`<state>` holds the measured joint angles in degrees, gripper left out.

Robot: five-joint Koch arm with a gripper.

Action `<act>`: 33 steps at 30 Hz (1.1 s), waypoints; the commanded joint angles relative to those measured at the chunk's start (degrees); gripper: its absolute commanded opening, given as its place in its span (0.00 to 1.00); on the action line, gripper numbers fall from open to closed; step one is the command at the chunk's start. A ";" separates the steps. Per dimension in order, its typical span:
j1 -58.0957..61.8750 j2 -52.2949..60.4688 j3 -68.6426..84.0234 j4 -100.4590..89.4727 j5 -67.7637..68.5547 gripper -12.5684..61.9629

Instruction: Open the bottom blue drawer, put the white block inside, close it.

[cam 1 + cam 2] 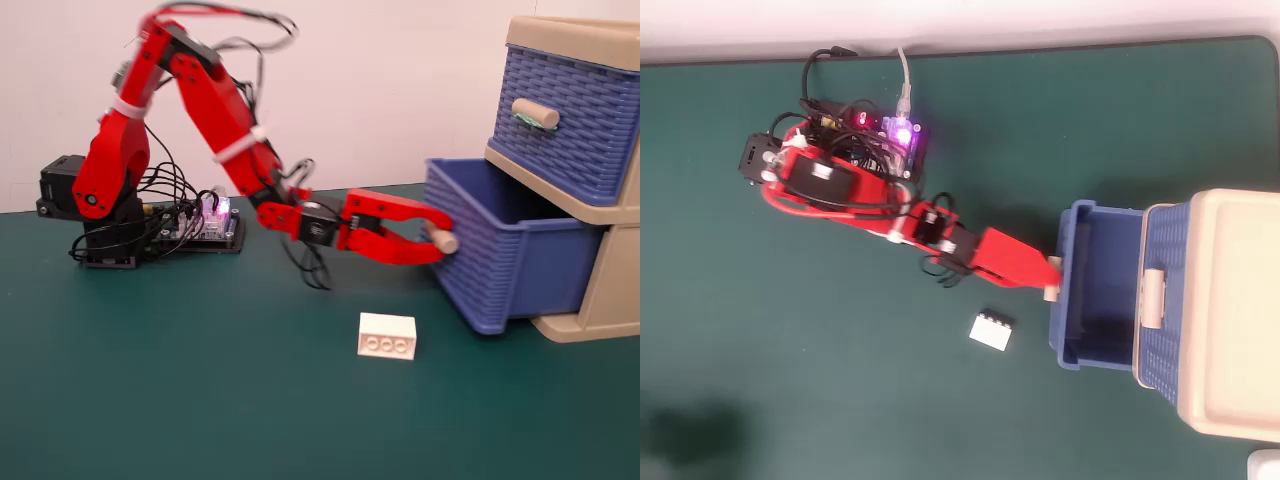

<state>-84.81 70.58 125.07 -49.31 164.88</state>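
Observation:
The bottom blue drawer (500, 270) (1080, 290) stands pulled out of its beige frame (600, 300), its inside bare in the overhead view. My red gripper (438, 240) (1048, 284) is shut on the drawer's plain beige handle (444, 240) (1052, 291) at the drawer's front. The white block (387, 336) (992, 330) lies on the green table in front of the gripper in the fixed view, a short way from the drawer's near corner, studs facing away from the camera. It touches nothing.
The upper blue drawer (570, 115) with green tape on its handle (535, 114) is closed. The arm's base (95, 215) and a lit circuit board (885, 135) sit at the left. The cabinet's beige top (1230, 310) fills the overhead view's right edge.

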 commanded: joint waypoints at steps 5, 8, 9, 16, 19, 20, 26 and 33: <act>-0.09 12.92 9.05 -1.41 0.35 0.07; -0.18 13.18 8.96 -1.49 0.26 0.45; -0.09 13.54 9.32 -1.49 0.26 0.58; 9.14 34.01 22.15 4.22 -0.44 0.63; 13.71 49.13 24.17 25.40 -3.96 0.63; 15.38 52.65 22.68 34.37 -6.77 0.63; 21.97 56.34 -7.38 93.43 -32.87 0.63; 29.71 36.56 -44.47 134.21 -76.20 0.63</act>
<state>-55.81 109.78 85.87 78.75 99.76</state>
